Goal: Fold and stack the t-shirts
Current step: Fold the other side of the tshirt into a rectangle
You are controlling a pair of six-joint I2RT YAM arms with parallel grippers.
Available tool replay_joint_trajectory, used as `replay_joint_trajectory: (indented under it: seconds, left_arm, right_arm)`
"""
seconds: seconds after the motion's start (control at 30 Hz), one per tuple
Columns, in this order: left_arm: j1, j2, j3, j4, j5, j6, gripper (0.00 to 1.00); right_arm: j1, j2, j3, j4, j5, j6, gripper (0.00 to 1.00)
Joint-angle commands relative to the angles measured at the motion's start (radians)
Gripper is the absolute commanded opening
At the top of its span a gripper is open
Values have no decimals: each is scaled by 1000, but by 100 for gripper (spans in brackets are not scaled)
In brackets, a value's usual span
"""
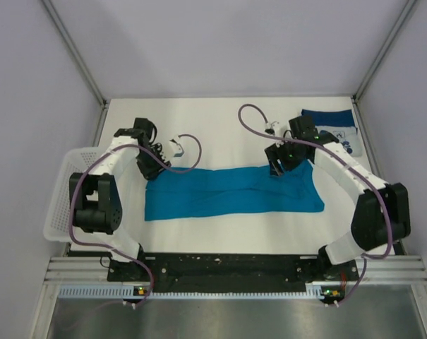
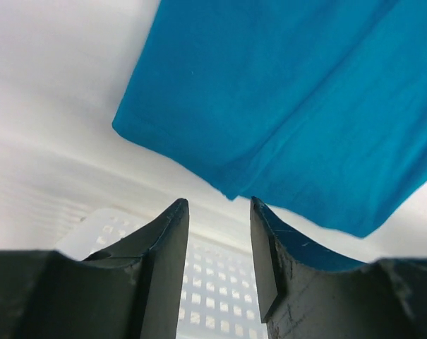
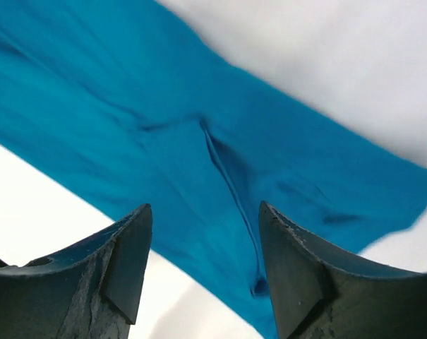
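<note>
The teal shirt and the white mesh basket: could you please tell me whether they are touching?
Apart. The top external view shows a strip of bare table between the left edge of the teal shirt and the basket.

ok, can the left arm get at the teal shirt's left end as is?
Probably yes: the left gripper is open and empty just short of the teal shirt, nothing between.

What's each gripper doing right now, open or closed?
Left gripper: open, holding nothing.
Right gripper: open, over the teal t-shirt, holding nothing.
</note>
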Motion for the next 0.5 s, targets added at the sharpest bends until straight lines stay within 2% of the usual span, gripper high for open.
replay_joint_trajectory:
  seconds: [0.0, 0.17, 0.3, 0.37, 0.47]
  left_arm:
    - [-3, 35, 33, 59, 83, -142, 45]
    - [-24, 16, -10, 90, 116, -170, 47]
    - [-51, 19, -24, 96, 93, -182, 47]
    - [-57, 21, -16, 96, 90, -188, 48]
    - [-61, 22, -5, 92, 86, -190, 48]
  right_arm:
    - [9, 184, 34, 102, -131, 171, 61]
    - [10, 277, -3, 122, -124, 172, 59]
    - [16, 269, -37, 121, -160, 185, 39]
    - [38, 229, -70, 119, -206, 192, 39]
    - [82, 160, -121, 130, -167, 230, 42]
